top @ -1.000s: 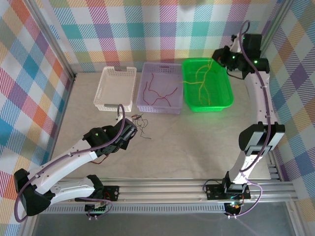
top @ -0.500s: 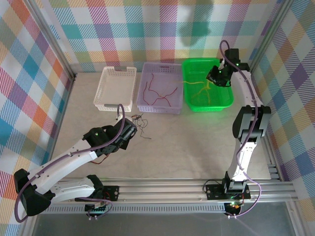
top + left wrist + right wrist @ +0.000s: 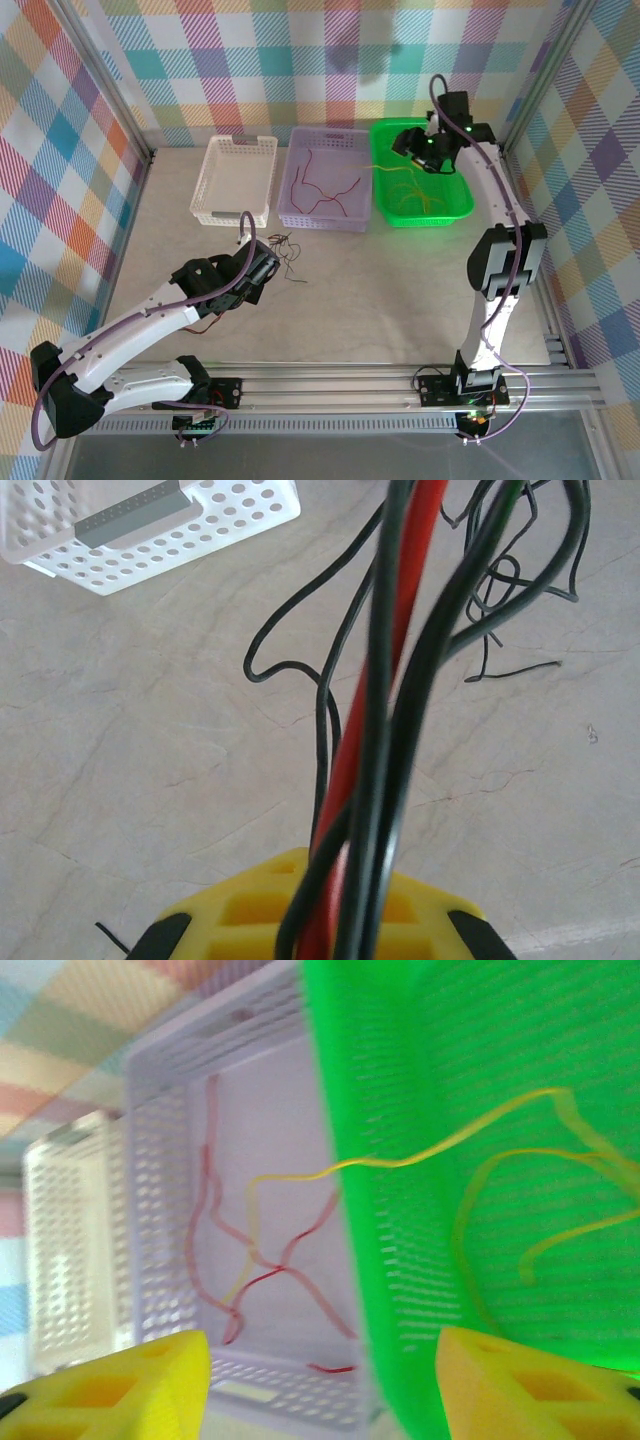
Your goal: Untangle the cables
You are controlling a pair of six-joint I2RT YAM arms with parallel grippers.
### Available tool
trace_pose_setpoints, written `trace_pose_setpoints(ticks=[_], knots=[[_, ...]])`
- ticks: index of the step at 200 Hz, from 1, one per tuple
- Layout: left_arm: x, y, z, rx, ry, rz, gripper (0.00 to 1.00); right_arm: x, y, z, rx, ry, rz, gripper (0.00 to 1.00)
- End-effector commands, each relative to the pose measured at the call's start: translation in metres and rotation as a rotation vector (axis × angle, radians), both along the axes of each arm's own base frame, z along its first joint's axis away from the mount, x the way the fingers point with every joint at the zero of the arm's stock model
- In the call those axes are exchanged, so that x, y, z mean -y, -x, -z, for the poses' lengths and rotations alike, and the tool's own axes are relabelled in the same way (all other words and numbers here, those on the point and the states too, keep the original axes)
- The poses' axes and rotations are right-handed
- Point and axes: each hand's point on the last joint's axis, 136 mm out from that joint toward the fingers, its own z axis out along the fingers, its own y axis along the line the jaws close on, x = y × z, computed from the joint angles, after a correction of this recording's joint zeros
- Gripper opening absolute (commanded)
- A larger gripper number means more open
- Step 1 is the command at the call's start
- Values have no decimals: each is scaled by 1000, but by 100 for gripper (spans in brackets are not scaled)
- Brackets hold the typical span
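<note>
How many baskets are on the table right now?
3, in a far row: white basket left, purple basket middle, green basket right. None seem hidden.

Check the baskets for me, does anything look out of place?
Yes. One yellow cable hangs over the green basket wall into the purple basket, its end lying among the red cables there. The other yellow cables sit inside the green basket.

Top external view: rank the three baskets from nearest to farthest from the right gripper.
1. The green basket, at the right end of the row; the right gripper hangs over its far left part.
2. The purple basket, in the middle of the row, beside the green one.
3. The white basket, at the left end of the row.
</note>
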Motion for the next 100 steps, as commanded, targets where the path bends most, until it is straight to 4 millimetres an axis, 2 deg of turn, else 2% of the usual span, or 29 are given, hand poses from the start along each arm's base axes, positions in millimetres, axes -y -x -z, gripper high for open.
trace_pose_setpoints(ticks=[1,22,45,73,100], knots=[[-1,-2,3,-4,1,0,0,-68,10,-8,8,-78,-141,63],[-2,-2,4,-5,-1,-2,0,-108,13,0,-8,-60,-216,64],[-2,-2,3,-3,3,-1,0,-130,14,23,-52,-13,-251,65],[-3,-2,3,-4,3,-3,0,-143,11,64,-124,16,-258,67],[-3,-2,3,-6,4,-3,0,-140,6,91,-145,107,-235,67]])
